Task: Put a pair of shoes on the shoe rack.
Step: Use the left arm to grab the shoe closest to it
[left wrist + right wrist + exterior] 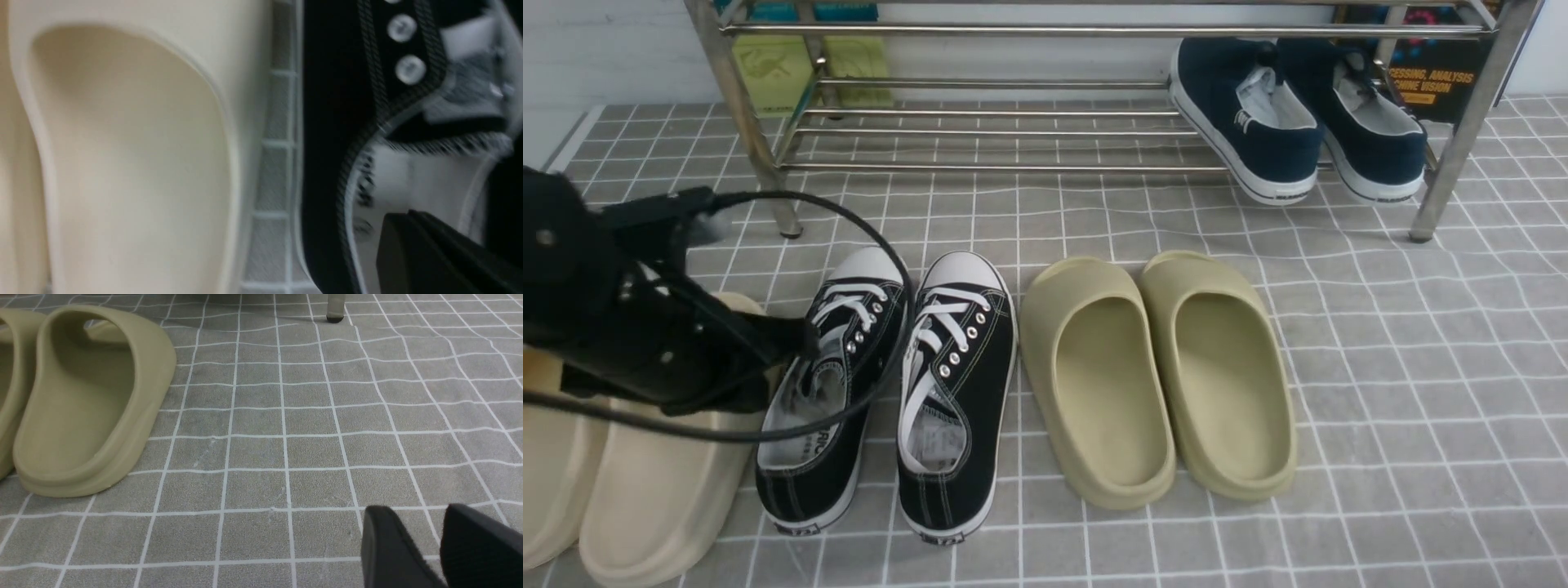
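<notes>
The left pincer (800, 341) is closed, its tip still above the left sneaker (805, 486), over the collar. It does not pinch the canvas yet; the left wrist view is blurred and shows only one finger (412, 253) over the pale insole. The right pincer (414, 522) is open with nothing between its jaws, low over the grey tiled floor (286, 416) near the olive slippers (1094, 376) and well apart from the sneakers. The task looks barely begun. The left sneaker and the right sneaker (960, 367) both sit flat on the floor, side by side, toes pointing at the shoe rack (1013, 31), just in front of its left half. By my judgement everything is left to do: get a sure hold, carry one shoe to the rods, then the other. The navy sneakers (1250, 122) lean on the lower shelf at its right end. The pair is black canvas, low-cut, with white laces loosely crossed, white rubber toe caps and soles, metal eyelets and white stitching. Cream slippers (654, 490) lie just beside it on the left.
</notes>
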You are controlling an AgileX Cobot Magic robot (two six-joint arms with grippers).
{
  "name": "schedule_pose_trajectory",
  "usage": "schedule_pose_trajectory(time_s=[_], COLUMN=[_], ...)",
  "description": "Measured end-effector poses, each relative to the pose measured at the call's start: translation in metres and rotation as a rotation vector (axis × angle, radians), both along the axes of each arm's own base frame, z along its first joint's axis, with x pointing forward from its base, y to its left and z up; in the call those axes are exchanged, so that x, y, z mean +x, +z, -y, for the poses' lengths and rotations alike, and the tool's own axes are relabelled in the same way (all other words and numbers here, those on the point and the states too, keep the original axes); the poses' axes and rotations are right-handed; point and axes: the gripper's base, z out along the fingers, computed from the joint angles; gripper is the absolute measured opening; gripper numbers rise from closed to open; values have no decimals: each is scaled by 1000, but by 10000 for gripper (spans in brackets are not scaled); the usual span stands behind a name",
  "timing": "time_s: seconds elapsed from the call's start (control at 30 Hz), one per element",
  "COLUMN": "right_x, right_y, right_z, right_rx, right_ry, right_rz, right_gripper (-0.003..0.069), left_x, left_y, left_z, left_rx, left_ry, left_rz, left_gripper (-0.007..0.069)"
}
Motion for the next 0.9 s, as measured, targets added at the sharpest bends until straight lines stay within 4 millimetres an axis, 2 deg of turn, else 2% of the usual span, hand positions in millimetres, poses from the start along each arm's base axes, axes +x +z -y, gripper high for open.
schedule_pose_trajectory(time_s=[0.1, 0.17, 0.3, 0.4, 0.43, 0.47, 0.57, 0.6, 0.63, 0.67, 0.7, 0.77, 0.9], right_x=[0, 0, 0, 0, 0, 0, 0, 0, 0, 0, 0, 0, 0], right_y=[0, 0, 0, 0, 0, 0, 0, 0, 0, 0, 0, 0, 0], right_z=[0, 0, 0, 0, 0, 0, 0, 0, 0, 0, 0, 0, 0], right_rx=[0, 0, 0, 0, 0, 0, 0, 0, 0, 0, 0, 0, 0], right_ry=[0, 0, 0, 0, 0, 0, 0, 0, 0, 0, 0, 0, 0], right_rz=[0, 0, 0, 0, 0, 0, 0, 0, 0, 0, 0, 0, 0], right_gripper=[239, 239, 239, 239, 239, 239, 239, 239, 239, 239, 239, 239, 239], left_x=[8, 13, 19, 21, 25, 26, 30, 30, 31, 32, 34, 35, 36], left_y=[-10, -15, -25, -31, -38, -39, -53, -54, -54, -52, -49, -46, -15], left_z=[-1, -1, 0, 0, 0, 0, -1, -1, -1, -1, -1, -1, -1], left_rx=[32, 36, 35, 39, 49, 50, 78, 79, 83, 86, 92, 96, 86], left_ry=[-12, -12, -9, -10, -14, -15, -30, -31, -33, -35, -39, -42, -38], left_rz=[4, 10, -3, -15, -26, -27, -56, -58, -58, -54, -52, -51, -38], left_gripper=[-3, 48, 225, 296, 323, 322, 204, 191, 124, 15, -14, -13, -13])
